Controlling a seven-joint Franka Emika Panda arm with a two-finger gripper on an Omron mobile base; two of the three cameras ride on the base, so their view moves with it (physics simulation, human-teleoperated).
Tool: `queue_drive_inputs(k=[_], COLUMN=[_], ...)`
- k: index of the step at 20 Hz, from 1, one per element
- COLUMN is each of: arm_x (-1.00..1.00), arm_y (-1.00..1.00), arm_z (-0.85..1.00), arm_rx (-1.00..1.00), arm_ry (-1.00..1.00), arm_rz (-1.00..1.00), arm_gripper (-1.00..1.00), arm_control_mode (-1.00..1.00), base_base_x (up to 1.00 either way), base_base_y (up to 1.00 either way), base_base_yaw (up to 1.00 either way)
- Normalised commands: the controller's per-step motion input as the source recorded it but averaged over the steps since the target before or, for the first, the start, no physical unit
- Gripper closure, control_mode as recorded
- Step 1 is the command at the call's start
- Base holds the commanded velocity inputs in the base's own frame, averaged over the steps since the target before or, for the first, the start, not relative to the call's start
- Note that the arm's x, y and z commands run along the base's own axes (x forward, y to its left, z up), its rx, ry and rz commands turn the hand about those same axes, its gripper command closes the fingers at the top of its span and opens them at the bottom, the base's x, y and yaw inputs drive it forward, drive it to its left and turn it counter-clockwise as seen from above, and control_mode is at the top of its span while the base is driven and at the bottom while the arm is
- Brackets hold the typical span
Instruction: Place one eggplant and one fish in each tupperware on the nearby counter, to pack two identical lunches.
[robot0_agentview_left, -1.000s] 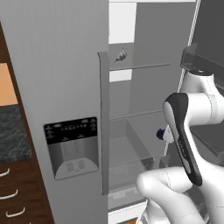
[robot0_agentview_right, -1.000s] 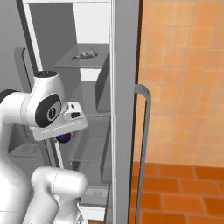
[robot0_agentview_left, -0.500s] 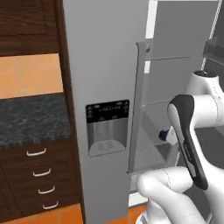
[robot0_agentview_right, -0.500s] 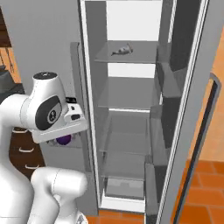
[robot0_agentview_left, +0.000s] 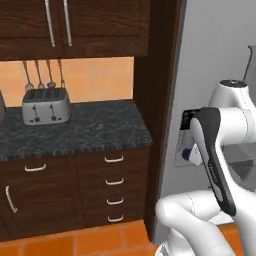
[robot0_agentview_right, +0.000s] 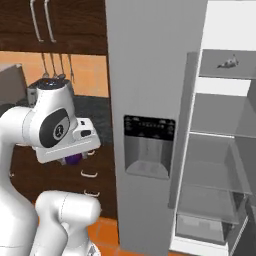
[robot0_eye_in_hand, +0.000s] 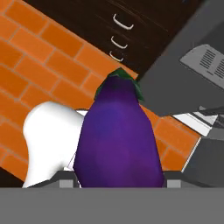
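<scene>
We see the gripper (robot0_eye_in_hand: 117, 181) with its jaws clenched on the eggplant (robot0_eye_in_hand: 118, 140); in the hand view it rises from 6 o'clock, green cap at 12 o'clock, over orange floor tiles (robot0_eye_in_hand: 39, 52); in the left base view the eggplant (robot0_agentview_left: 187, 154) peeks out purple at 9 o'clock of the forearm, in the right base view (robot0_agentview_right: 74, 159) under the hand; the table (robot0_agentview_left: 75, 131) lies at 9 o'clock with a toaster (robot0_agentview_left: 45, 105) on it; a fish (robot0_agentview_right: 227, 62) rests on the top shelf (robot0_agentview_right: 225, 70) of the open fridge (robot0_agentview_right: 155, 75) at 2 o'clock.
</scene>
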Motion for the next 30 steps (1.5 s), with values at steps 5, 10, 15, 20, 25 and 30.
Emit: queue_drive_inputs(k=[5, 10, 15, 20, 25, 30], arm_x=[0.00, 0.00, 0.00, 0.00, 0.00, 0.00], arm_y=[0.00, 0.00, 0.00, 0.00, 0.00, 0.00], arm_z=[0.00, 0.00, 0.00, 0.00, 0.00, 0.00], arm_rx=[0.00, 0.00, 0.00, 0.00, 0.00, 0.00], arm_ry=[0.00, 0.00, 0.00, 0.00, 0.00, 0.00], arm_rz=[0.00, 0.00, 0.00, 0.00, 0.00, 0.00], arm_gripper=[1.00, 1.00, 1.00, 1.00, 1.00, 1.00], arm_control_mode=[1.00, 1.00, 1.00, 1.00, 1.00, 1.00], base_base_x=[-0.01, 0.00, 0.00, 0.00, 0.13, 0.46], base_base_y=[1.00, 1.00, 1.00, 1.00, 0.99, 0.89], base_base_yaw=[0.28, 0.22, 0.18, 0.16, 0.13, 0.09])
